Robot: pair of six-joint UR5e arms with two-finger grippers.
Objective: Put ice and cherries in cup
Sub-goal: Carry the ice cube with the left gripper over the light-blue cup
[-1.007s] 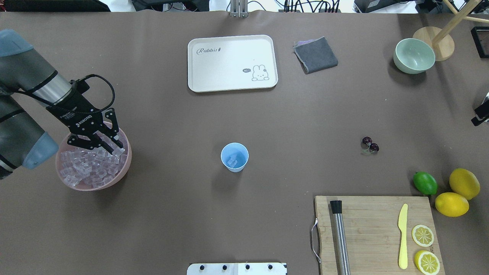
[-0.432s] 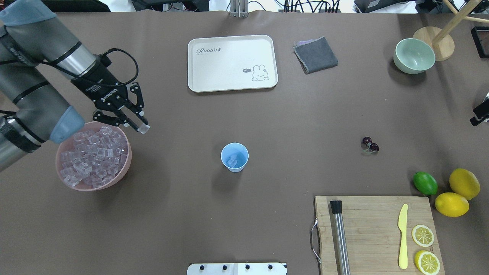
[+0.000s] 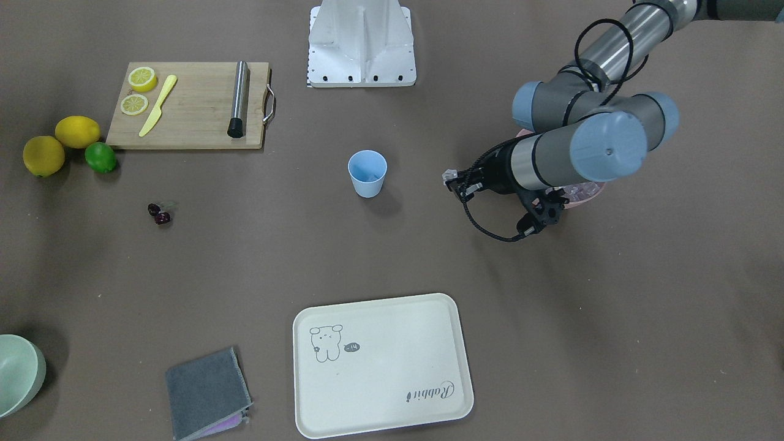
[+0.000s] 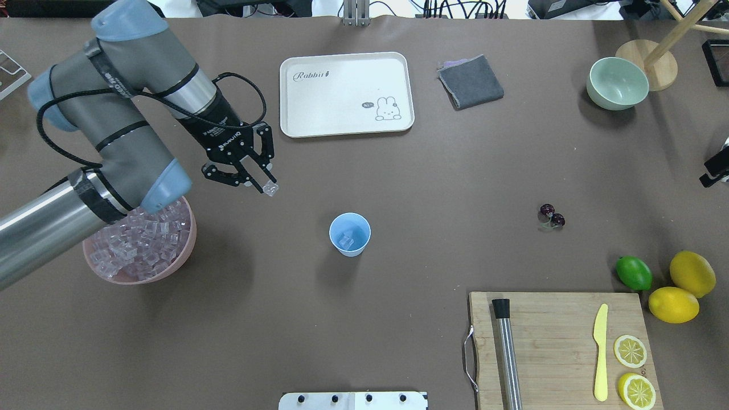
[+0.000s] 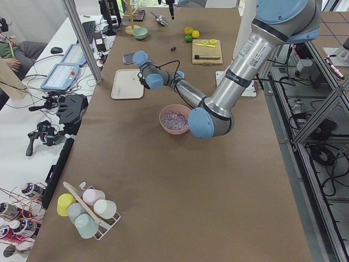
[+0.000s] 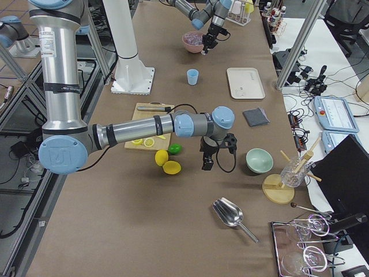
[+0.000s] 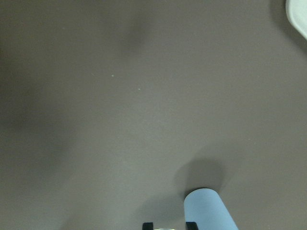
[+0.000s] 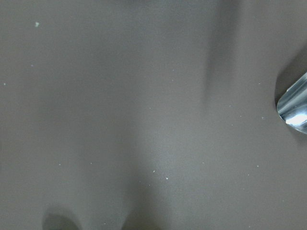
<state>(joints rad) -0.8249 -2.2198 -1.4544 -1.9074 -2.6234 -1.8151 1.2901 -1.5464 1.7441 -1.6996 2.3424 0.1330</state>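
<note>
The light blue cup (image 4: 349, 234) stands mid-table with one ice cube inside. My left gripper (image 4: 267, 187) hangs above the bare table, up and to the left of the cup, shut on a clear ice cube (image 4: 271, 191). The pink bowl (image 4: 188, 250) behind it is heaped with ice (image 4: 136, 245). In the left wrist view the cup (image 7: 208, 213) shows at the bottom edge, beside the fingertips (image 7: 191, 224). The dark cherries (image 4: 551, 216) lie on the table far to the right. Of my right gripper (image 6: 207, 164), which hovers near the green bowl, I cannot tell open or shut.
A white tray (image 4: 346, 94), a grey cloth (image 4: 470, 81) and a pale green bowl (image 4: 617, 83) sit along the far side. A cutting board (image 4: 561, 341) with a metal rod, a yellow knife and lemon slices lies front right, beside a lime (image 4: 634, 273) and two lemons.
My left gripper lifted out of the pink bowl holding an ice cube and travelled right, toward the cup. The cup and cherries stayed put.
</note>
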